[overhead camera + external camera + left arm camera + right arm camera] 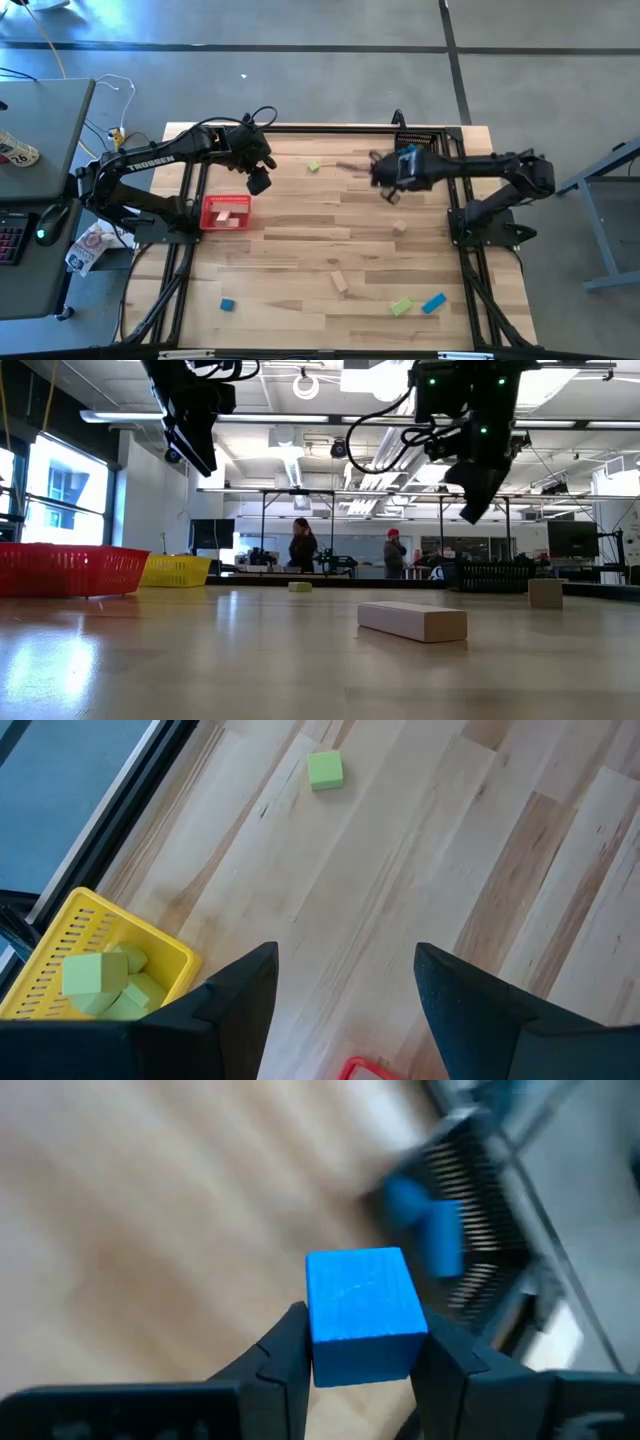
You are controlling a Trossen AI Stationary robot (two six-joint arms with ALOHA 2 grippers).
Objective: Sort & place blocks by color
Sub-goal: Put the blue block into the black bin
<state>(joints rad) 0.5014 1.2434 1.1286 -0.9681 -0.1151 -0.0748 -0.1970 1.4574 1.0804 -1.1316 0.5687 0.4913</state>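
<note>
Right end effector [350,1355] pinches a blue cube [361,1313] mid-carry, likely needing release over the black bin [470,1210]; left end effector [345,985] hangs spread

the bench [300,230] is pale planked wood with a smooth, faintly glossy sheen, the red bin [226,212] and yellow bin [60,945] look like slatted plastic, and the blue block [360,1315] is matt and smooth.

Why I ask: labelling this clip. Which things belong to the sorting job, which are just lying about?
Job: blue cube, held by right gripper; left gripper, near red bin; green block; tan bar; yellow bin.
Lying about: keyboard, mouse on side desk.
</note>
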